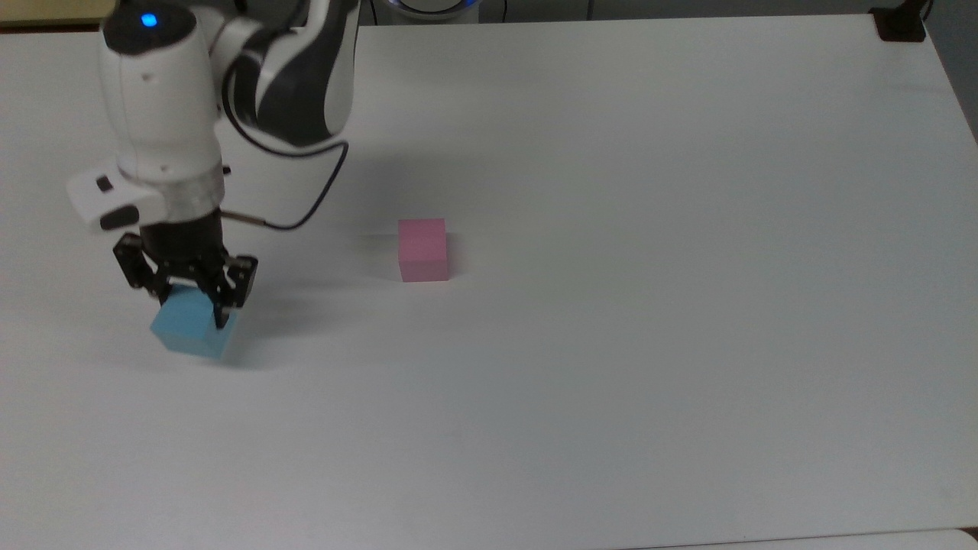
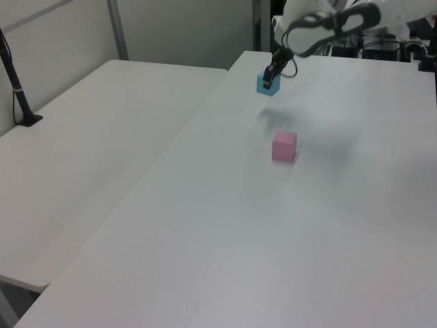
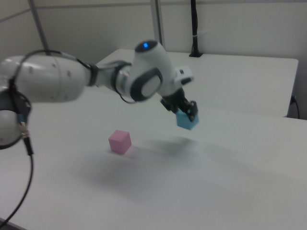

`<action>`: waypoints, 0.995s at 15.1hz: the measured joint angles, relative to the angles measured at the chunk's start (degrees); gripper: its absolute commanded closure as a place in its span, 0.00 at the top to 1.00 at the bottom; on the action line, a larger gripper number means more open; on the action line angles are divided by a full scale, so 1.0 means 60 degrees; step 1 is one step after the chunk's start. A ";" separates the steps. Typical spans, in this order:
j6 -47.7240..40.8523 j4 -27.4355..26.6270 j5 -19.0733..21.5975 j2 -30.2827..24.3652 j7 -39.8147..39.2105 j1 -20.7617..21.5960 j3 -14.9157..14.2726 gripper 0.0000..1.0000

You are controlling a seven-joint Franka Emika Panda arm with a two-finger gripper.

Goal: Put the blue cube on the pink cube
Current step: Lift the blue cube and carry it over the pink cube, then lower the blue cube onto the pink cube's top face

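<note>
- Gripper [image 1: 192, 305]: at middle left of the top view, pointing down from the white wrist. Its black fingers [image 1: 223, 309] are closed onto the blue cube [image 1: 187, 330], one on each side, with the cube filling the gap between them.
- Blue cube: held clear of the worktop [image 1: 649, 305]. In the right view it [image 3: 186, 120] hangs in the air right of frame centre, tilted, with a soft shadow on the surface below it. In the left view it [image 2: 267, 84] sits in the upper middle of the frame, at the tip of the gripper [image 2: 272, 72].
- Pink cube [image 1: 422, 250]: resting flat on the worktop, left of centre in the top view, to the right of the blue cube and well apart from it. In the left view it [image 2: 284, 146] lies lower in the frame than the blue cube; in the right view it [image 3: 119, 141] stands left of centre, lower left of the gripper [image 3: 181, 108]. Nothing touches it.
- Arm [image 1: 290, 69]: white with dark joint bands, entering from the upper left of the top view; a blue light glows on its wrist housing. A thin dark cable [image 1: 306, 206] loops from the wrist toward the arm. In the right view the arm [image 3: 57, 86] reaches across from the left edge.
- Second worktop [image 2: 89, 137]: fills the left half of the left view, beside the one carrying the cubes.
</note>
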 measured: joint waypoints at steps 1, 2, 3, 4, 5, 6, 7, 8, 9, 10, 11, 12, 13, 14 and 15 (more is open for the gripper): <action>-0.0634 -0.0150 0.0012 -0.0520 -0.0119 0.0131 0.0003 0.11; -0.1405 -0.0395 0.0042 -0.1197 -0.0207 0.0374 0.0008 0.12; -0.2085 -0.0870 0.0064 -0.2067 -0.0232 0.0787 0.0020 0.13; -0.2337 -0.1482 0.0070 -0.2783 -0.0232 0.1218 0.0028 0.13; -0.2378 -0.1954 0.0077 -0.3184 -0.0232 0.1537 0.0034 0.13; -0.2378 -0.2581 0.0080 -0.3600 -0.0195 0.2032 0.0047 0.14; -0.2377 -0.2866 0.0080 -0.3735 -0.0081 0.2308 0.0057 0.14; -0.2375 -0.3097 0.0078 -0.3786 0.0010 0.2575 0.0065 0.14; -0.2370 -0.3293 0.0045 -0.3786 0.0062 0.2813 0.0070 0.14; -0.2330 -0.3530 -0.0049 -0.3772 0.0130 0.3081 0.0074 0.14; -0.2186 -0.3761 -0.0127 -0.3749 0.0202 0.3316 0.0077 0.14; -0.2028 -0.3904 -0.0161 -0.3720 0.0270 0.3418 0.0076 0.14; -0.1874 -0.4011 -0.0228 -0.3676 0.0307 0.3458 0.0076 0.14; -0.1730 -0.4078 -0.0343 -0.3606 0.0321 0.3459 0.0073 0.14; -0.1589 -0.4118 -0.0465 -0.3526 0.0323 0.3436 0.0066 0.14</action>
